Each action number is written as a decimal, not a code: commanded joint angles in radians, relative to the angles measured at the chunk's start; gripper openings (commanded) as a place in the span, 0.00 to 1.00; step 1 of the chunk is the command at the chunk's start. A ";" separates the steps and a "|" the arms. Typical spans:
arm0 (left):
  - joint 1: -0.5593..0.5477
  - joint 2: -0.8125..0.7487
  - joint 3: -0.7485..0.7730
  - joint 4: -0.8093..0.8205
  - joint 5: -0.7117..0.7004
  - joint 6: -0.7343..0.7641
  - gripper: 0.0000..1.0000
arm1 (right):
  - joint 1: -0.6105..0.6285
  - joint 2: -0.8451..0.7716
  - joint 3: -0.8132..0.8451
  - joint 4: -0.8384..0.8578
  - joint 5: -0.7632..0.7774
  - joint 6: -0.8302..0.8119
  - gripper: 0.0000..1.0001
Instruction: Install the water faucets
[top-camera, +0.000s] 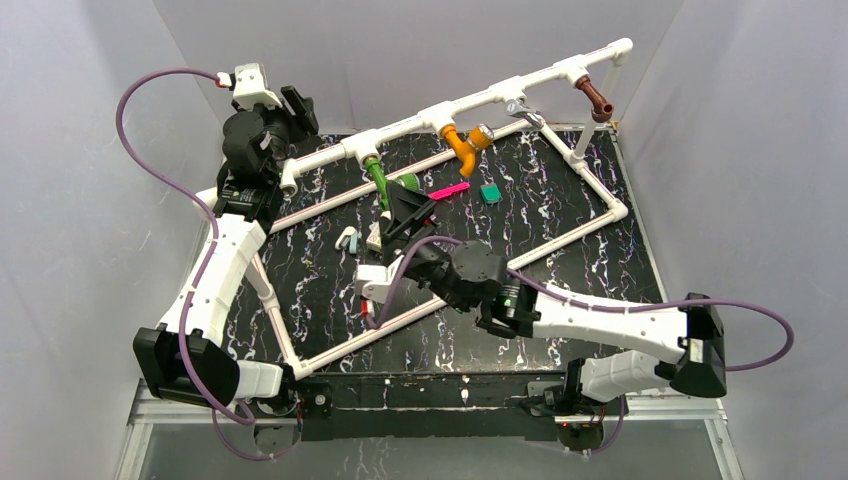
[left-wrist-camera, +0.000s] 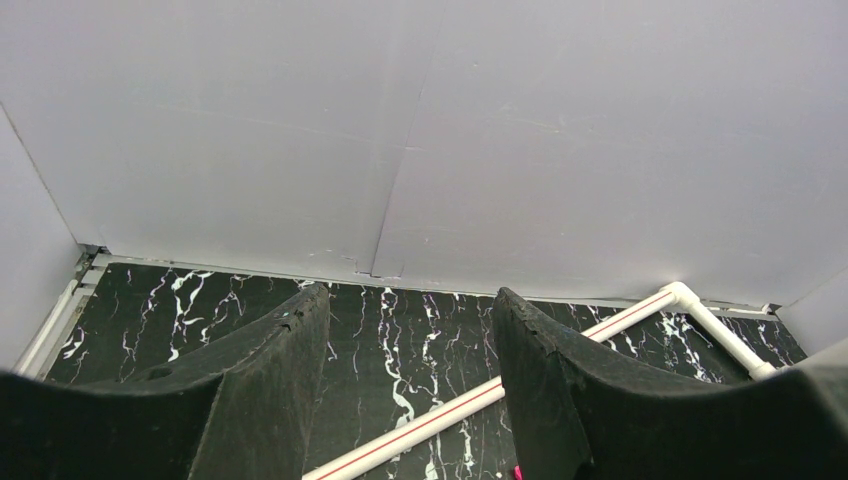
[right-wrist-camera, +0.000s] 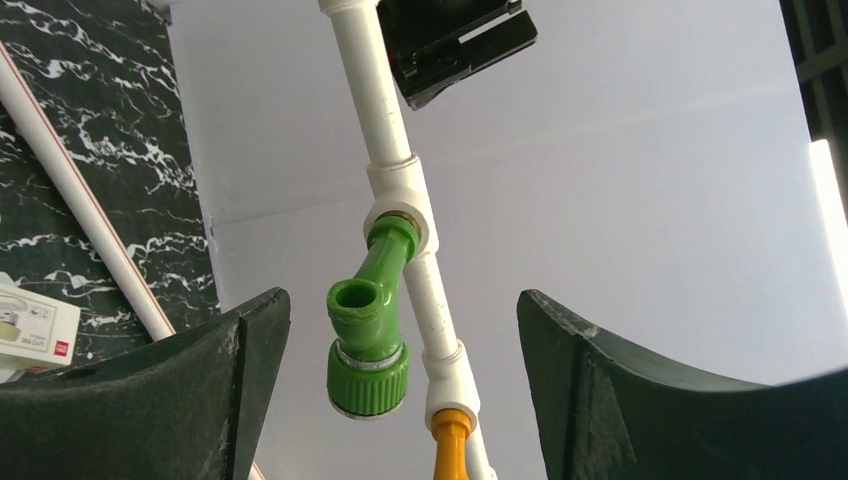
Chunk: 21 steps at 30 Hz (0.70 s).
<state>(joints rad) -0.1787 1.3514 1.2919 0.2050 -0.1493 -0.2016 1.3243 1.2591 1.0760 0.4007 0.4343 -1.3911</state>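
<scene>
The table (top-camera: 320, 300) is carrying a white pipe frame (top-camera: 400, 130), and its raised top rail is holding all the taps. Progress is looking late-stage: the green faucet (top-camera: 378, 180), the orange faucet (top-camera: 460, 148) and the brown faucet (top-camera: 597, 100) are each hanging from a tee on that rail. No loose faucet is showing on the table. Something silvery is sitting at the tee between orange and brown (too small to identify).

What is probably left is tightening. In the right wrist view a brass ring is showing where the green faucet (right-wrist-camera: 375, 320) is meeting its tee, so it may be needing more turns.

The right claw (top-camera: 405, 205) is reaching up at the green faucet. It is standing wide open and gripping nothing. In its wrist view the faucet is sitting between the fingers of the right claw (right-wrist-camera: 400, 300), nearer the left finger and touching neither.

The left claw (top-camera: 300, 105) is hanging at the rail's back left end, well apart from every faucet. It is also open and empty, as the left wrist view of the left claw (left-wrist-camera: 410, 295) is showing.

A pink strip (top-camera: 450, 189) and a green block (top-camera: 490, 193) are lying on the table below the orange faucet.
</scene>
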 joint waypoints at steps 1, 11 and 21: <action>0.002 0.163 -0.146 -0.306 -0.016 0.011 0.58 | 0.002 0.040 0.023 0.147 0.058 -0.059 0.90; 0.002 0.166 -0.147 -0.306 -0.015 0.011 0.58 | -0.054 0.086 0.041 0.160 0.030 -0.015 0.86; 0.002 0.166 -0.145 -0.306 -0.019 0.014 0.58 | -0.097 0.118 0.062 0.162 -0.008 0.038 0.79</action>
<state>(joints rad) -0.1787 1.3521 1.2919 0.2054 -0.1497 -0.2008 1.2381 1.3624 1.0798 0.4976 0.4465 -1.3861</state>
